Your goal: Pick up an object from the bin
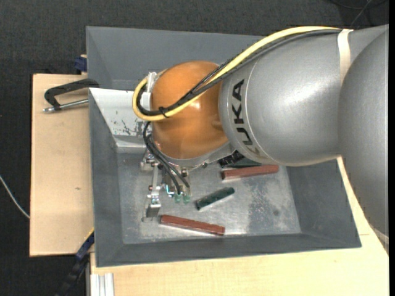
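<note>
While the gripper (165,200) hangs in the bin (105,184), a brown stick (191,225) sits at its 5 o'clock; jaws, can't tell.

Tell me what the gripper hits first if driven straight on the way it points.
Most likely the bare bin floor. The gripper points down with its fingers apart and nothing between them. The red-brown bar lies close beside one fingertip and might be clipped; depth is unclear from this view.
</note>
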### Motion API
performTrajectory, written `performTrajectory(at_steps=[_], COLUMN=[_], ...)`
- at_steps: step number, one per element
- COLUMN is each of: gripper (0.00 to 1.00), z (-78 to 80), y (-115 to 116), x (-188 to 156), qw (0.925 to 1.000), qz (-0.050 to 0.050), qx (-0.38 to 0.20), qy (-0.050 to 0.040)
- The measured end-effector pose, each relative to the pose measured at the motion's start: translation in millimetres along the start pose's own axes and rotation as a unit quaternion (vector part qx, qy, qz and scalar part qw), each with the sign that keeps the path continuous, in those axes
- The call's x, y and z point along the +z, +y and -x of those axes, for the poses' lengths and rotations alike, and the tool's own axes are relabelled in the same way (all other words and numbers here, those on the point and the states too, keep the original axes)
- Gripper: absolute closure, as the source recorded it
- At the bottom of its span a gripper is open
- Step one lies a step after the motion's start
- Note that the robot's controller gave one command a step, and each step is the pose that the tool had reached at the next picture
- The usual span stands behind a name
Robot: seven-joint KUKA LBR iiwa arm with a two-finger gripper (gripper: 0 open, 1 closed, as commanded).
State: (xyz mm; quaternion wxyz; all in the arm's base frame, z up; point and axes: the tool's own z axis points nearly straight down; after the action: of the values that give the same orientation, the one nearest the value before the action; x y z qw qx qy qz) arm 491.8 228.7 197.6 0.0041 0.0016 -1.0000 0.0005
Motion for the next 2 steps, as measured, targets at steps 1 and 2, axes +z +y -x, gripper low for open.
performTrajectory(at_steps=[1,2], gripper=[0.0,0.0], z=[2.3,6.7], y=[-1,-43], x=[-4,40], qw=[1.0,0.9985], qz=[0.001,0.001], qx=[0.001,-0.054], qy=[-0.0039,-0.0057])
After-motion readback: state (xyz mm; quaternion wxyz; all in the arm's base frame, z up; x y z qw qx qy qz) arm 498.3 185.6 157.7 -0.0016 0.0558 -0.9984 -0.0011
